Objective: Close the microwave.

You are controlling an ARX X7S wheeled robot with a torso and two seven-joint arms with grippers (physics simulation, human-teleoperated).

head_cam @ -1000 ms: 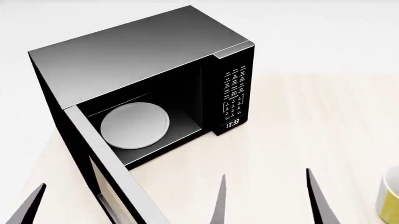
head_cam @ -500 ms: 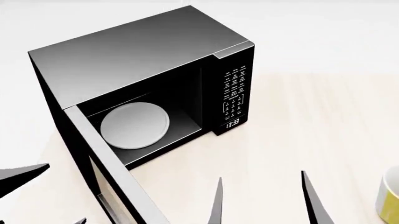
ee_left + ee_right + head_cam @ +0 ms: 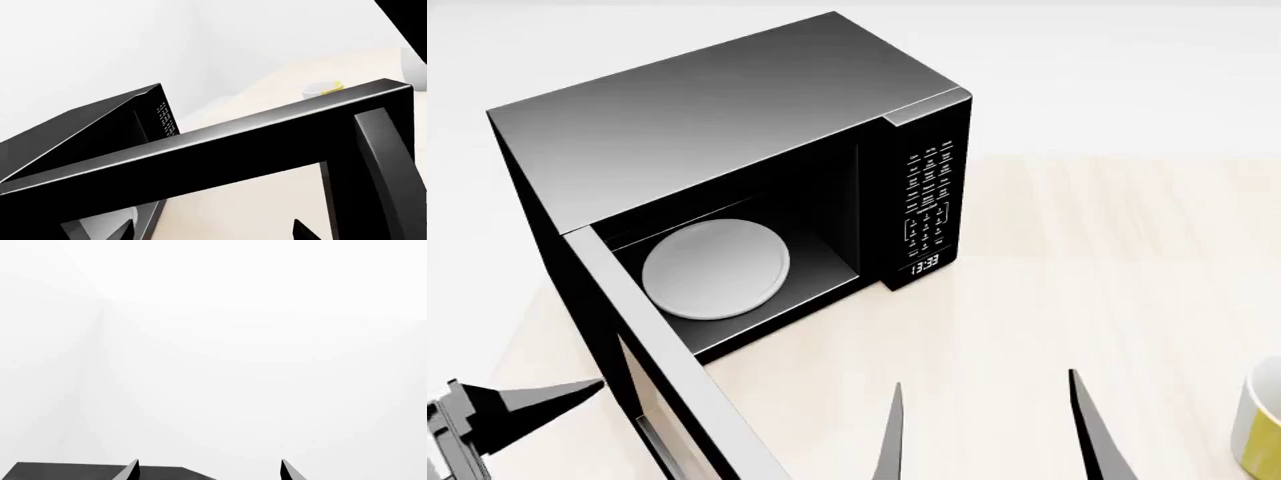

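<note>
Microwave (image 3: 734, 150), a large black box with a dark grey top, stands ahead with its glass door (image 3: 661, 380) swung wide. Left gripper (image 3: 507, 415), spread uncertain, hovers just outside that door; right gripper (image 3: 988, 430) spread, idle. Approach step; next, push the door shut.

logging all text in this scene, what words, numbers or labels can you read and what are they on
"13:33": the small digital clock at the bottom of the control panel on the microwave, as best it reads at this size.
Keypad lettering: rows of white characters above the clock, too small to read in the head view.
The same keypad in the left wrist view: blurred, unreadable.
No text shows on the yellow mug.
</note>
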